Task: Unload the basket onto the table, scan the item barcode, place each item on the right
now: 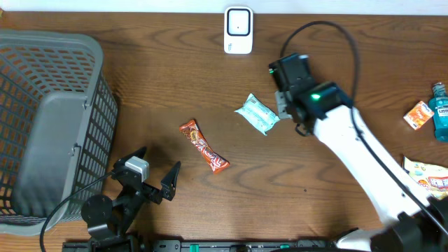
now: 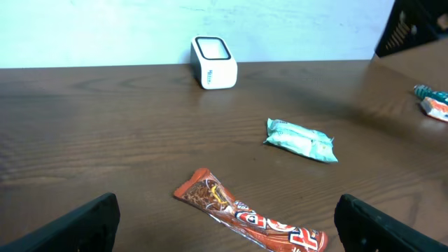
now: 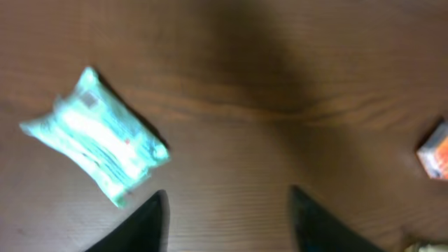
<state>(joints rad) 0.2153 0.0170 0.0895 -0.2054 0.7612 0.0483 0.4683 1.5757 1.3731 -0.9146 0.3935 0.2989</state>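
Brown wooden table (image 1: 175, 70). Grey basket (image 1: 98, 133) left of left gripper (image 1: 159, 158), spread wide, empty; orange snack bar (image 1: 204, 145) just ahead. Scanner (image 1: 238, 30) far beyond. Teal packet (image 1: 257, 114) flat, just left of right gripper (image 3: 227, 192): fingers hidden overhead, seen parted and empty from wrist. Orange box (image 1: 418, 114), bottle (image 1: 439, 112) rightward.

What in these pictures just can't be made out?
Green packet: print and any barcode blurred in the right wrist view, too small overhead.
Blue bottle: cut off by the overhead view's right edge.
Snack bag: partly under the right arm, cut by the same edge.
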